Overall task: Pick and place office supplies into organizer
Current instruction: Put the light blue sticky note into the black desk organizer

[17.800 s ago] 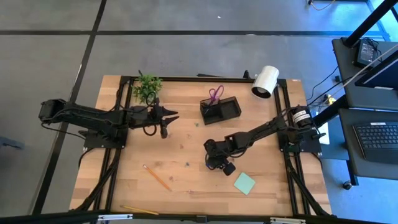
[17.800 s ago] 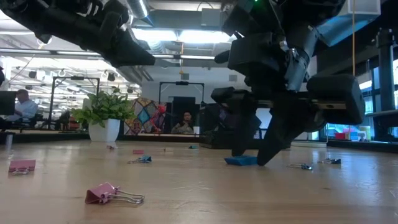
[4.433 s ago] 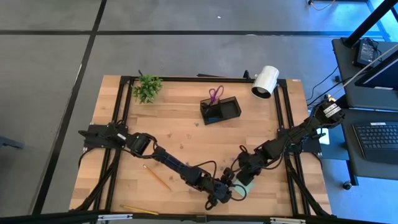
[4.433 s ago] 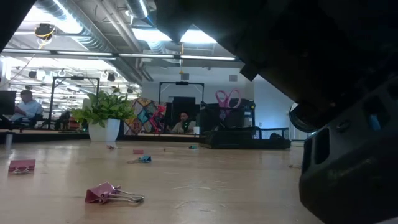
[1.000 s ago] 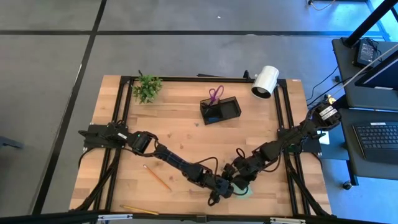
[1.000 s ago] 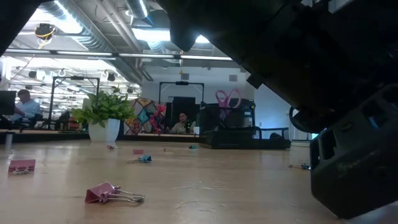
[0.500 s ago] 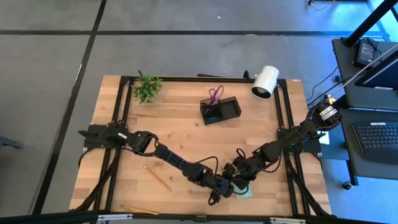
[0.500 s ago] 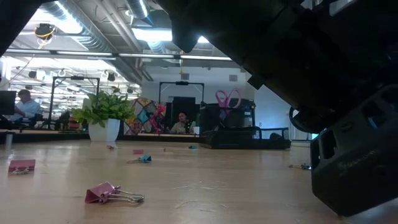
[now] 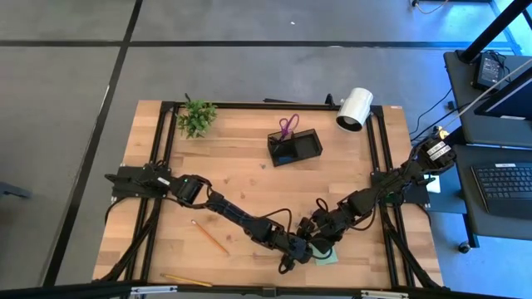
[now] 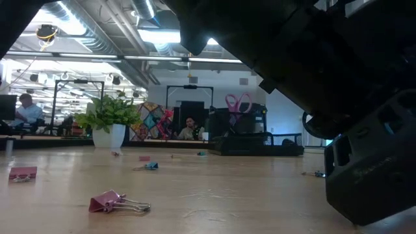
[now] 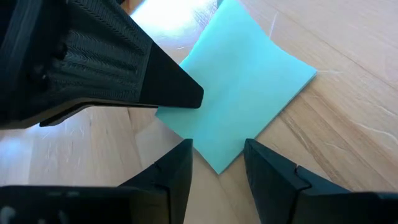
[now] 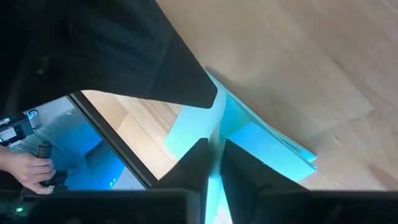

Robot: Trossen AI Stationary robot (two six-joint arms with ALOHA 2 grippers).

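Sticky-note pad (image 11: 239, 87) bent and tilted up off table; right gripper (image 12: 214, 163) clenched on its corner, left gripper (image 11: 216, 163) released, straddling the near corner.

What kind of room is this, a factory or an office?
It looks more like an open-plan office or lab: a seated person at a desk far off, exposed ceiling ducts, a potted plant, and a keyboard on a side desk beside the wooden table.
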